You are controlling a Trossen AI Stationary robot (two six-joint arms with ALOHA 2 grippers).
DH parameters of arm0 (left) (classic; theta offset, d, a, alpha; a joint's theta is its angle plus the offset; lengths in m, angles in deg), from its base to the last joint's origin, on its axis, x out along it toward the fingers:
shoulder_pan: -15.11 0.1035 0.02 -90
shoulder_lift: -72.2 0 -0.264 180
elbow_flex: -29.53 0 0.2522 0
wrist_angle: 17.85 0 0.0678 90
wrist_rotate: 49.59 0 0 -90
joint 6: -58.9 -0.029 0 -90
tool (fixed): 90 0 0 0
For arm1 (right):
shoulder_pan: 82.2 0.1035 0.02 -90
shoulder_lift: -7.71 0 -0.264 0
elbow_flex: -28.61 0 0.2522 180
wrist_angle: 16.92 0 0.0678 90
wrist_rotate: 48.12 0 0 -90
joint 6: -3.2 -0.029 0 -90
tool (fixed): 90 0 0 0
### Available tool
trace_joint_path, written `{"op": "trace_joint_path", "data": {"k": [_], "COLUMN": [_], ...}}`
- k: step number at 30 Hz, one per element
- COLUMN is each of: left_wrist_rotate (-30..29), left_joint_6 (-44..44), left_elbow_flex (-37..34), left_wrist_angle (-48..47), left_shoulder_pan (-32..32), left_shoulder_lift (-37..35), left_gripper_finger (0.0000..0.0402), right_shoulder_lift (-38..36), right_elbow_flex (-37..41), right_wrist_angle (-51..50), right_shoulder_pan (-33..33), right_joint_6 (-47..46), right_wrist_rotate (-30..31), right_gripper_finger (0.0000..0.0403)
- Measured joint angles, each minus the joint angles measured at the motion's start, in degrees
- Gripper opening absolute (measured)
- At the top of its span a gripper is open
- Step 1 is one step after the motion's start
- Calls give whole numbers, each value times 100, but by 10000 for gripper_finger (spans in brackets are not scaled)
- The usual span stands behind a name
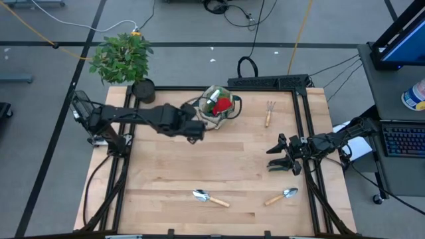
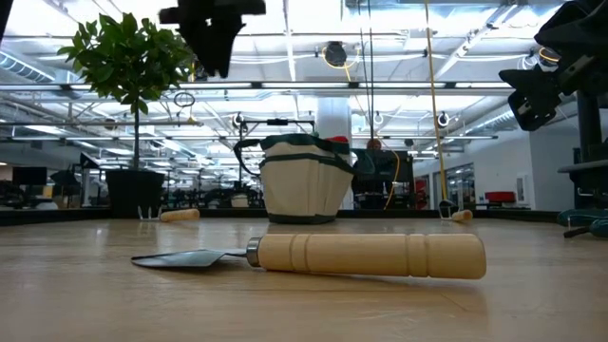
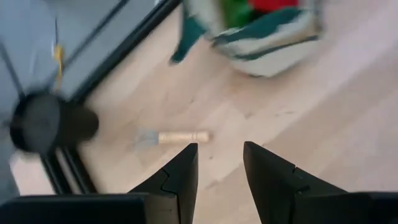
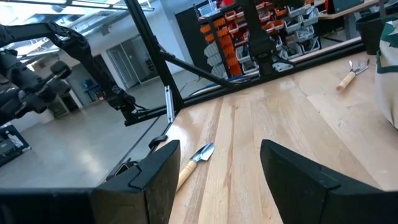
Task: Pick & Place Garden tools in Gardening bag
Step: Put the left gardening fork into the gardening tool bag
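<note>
Mid-task: gardening bag (image 1: 219, 106) already holds red and green items; four tools are still on the table.
Left gripper (image 1: 196, 131) sits just beside the bag, jaws apart, empty. Right gripper (image 1: 279, 158) is well off from the bag, partly open, empty. Claw rake (image 1: 269, 113) lies right of the bag, long axis running toward and away from the front edge. Two trowels (image 1: 210, 197) (image 1: 281, 196) lie near the front edge. Next, I'd guess: pick one, aligning across its handle.

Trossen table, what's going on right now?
Garden tools are being packed into the gardening bag at the table's back edge; red and green items already sit inside. The left gripper hovers beside the bag, fingers apart and empty. The right gripper waits open and empty at the right side. Two trowels near the front and a claw rake right of the bag are not yet packed.
</note>
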Motion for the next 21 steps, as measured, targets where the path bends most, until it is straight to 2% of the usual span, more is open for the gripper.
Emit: {"op": "trace_joint_path", "data": {"k": [4, 8, 11, 15, 21], "left_wrist_rotate": [-17, -17, 9, 360, 529], "left_joint_6": [-1024, -1591, -1905, -2179, -2679], "left_elbow_flex": [-134, -643, -1258, -2136, -2845], "left_wrist_angle": [50, 63, 154, 338, 747], "left_shoulder_pan": [-248, -393, -423, -370, -172], "left_shoulder_lift": [-7, -2, -7, 4, -84], "left_gripper_finger": [131, 131, 131, 131, 131], "right_shoulder_lift": [0, 2, 2, 2, 2], "right_elbow_flex": [1, 0, -1, -1, -1], "right_wrist_angle": [0, -2, -2, -4, -4], "right_shoulder_pan": [2, 1, 0, 0, 0], "right_joint_6": [2, 6, 22, 22, 24], "right_wrist_rotate": [0, 0, 0, 0, 0], "right_gripper_finger": [215, 215, 215, 215, 215]}}
